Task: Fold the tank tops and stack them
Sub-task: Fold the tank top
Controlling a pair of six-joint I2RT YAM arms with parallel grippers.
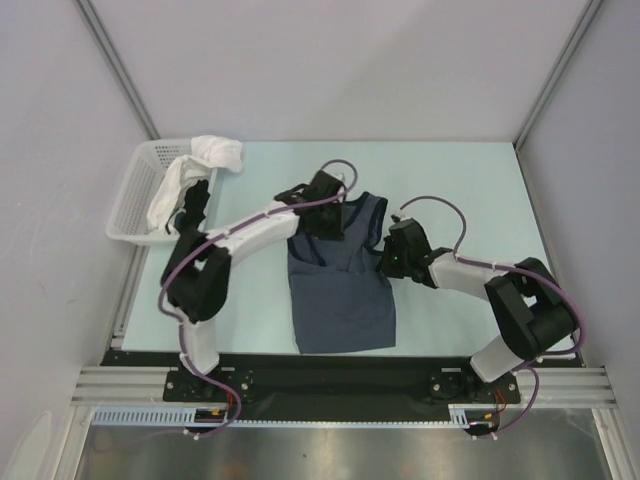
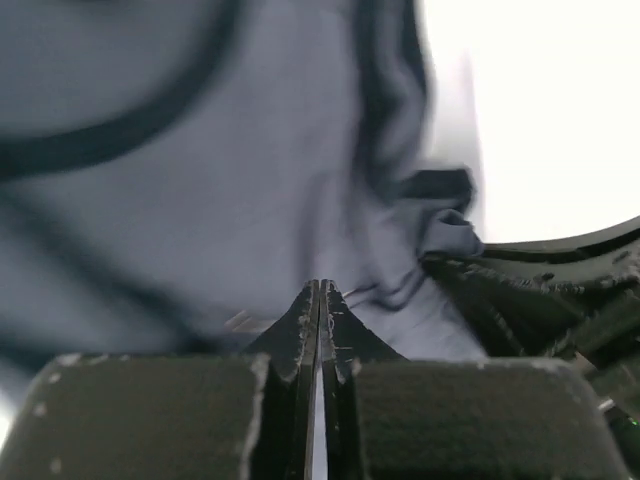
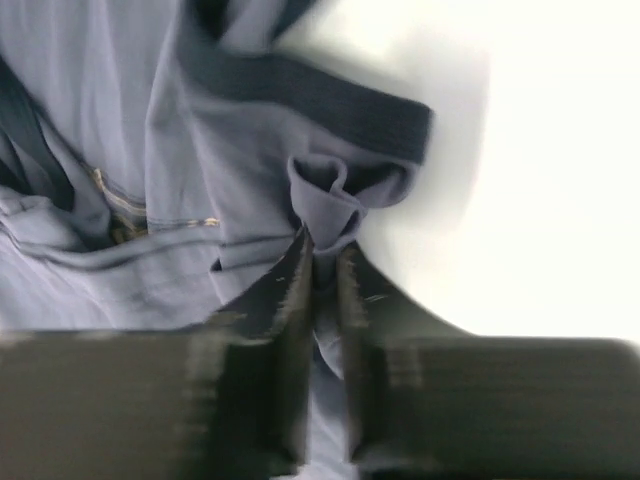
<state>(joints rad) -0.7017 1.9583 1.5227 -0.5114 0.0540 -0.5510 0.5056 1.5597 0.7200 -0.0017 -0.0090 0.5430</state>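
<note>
Grey panel walls are boxing in the pale table (image 1: 470, 190) on the left, far and right. The open room I am seeing lies on the table's right half and along the near strip by the arm bases.

The white basket (image 1: 128, 205) is sitting at the far left corner, well apart from the work. A white cloth (image 1: 215, 152) is spilling over its far rim, and what I take for the black tank top (image 1: 192, 210) is hanging at its right side.

The slate-blue tank top (image 1: 340, 300) is lying flat mid-table. Its long axis is running near to far, with the hem toward the bases and the straps toward the far wall.

Both arms are reaching over its far half, each on its own side: the left at the left strap area, the right at the right armhole edge.

The left gripper (image 2: 319, 292) is showing its fingers pressed together with the tips held above the cloth. I cannot tell whether a fold is caught between them. The right gripper (image 3: 322, 250) is pinching a small bunched fold of the top's right edge.

I am judging that the coming move is a fresh hold on the two shoulder straps at the far end. Only the garment's own body is lying in that path.
</note>
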